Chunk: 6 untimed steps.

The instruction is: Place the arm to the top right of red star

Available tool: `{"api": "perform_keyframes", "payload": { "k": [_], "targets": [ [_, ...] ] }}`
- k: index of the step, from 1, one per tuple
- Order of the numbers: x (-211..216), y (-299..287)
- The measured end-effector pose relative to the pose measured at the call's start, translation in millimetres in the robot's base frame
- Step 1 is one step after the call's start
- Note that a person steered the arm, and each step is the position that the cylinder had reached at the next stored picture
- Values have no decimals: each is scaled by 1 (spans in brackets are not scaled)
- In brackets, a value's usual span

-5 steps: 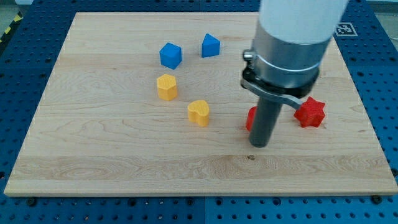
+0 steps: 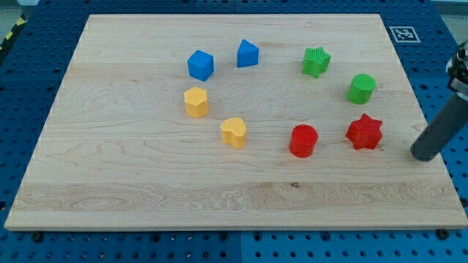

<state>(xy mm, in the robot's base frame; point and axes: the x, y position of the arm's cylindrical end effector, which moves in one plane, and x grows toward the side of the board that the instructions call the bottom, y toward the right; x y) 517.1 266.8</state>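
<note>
A pale wooden board point(image 2: 146, 183) lies on a blue table point(image 2: 22, 248) dotted with rows of small holes, and a black-and-white square marker point(image 2: 404, 33) sits on the blue surface just off the board's top right corner. Taking the red star point(image 2: 364, 132) as the landmark: it stands on the board toward the view's right, a little below the middle. A red cylinder point(image 2: 303, 140) stands near it on the view's left, slightly lower. A green cylinder point(image 2: 361, 88) is close above the star, and a green star point(image 2: 316, 61) is further up and to the left. Well apart to the star's left stand a yellow heart point(image 2: 234, 132) and a yellow block point(image 2: 196, 102) with a rounded, several-sided shape, and further up on that side a blue cube point(image 2: 200, 65) and a blue block point(image 2: 248, 53) with a peaked top. The arm enters from the view's right edge as a dark rod slanting down and to the left. My tip point(image 2: 421, 155) rests near the board's right edge, to the right of the red star and slightly lower, apart from it and touching no block. The arm ends in this bare rod, which has no jaws and holds nothing.
</note>
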Motion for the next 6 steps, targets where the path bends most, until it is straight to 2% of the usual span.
{"api": "perform_keyframes", "payload": {
  "k": [3,6],
  "targets": [
    [-33,-28],
    [-50,-30]
  ]
}}
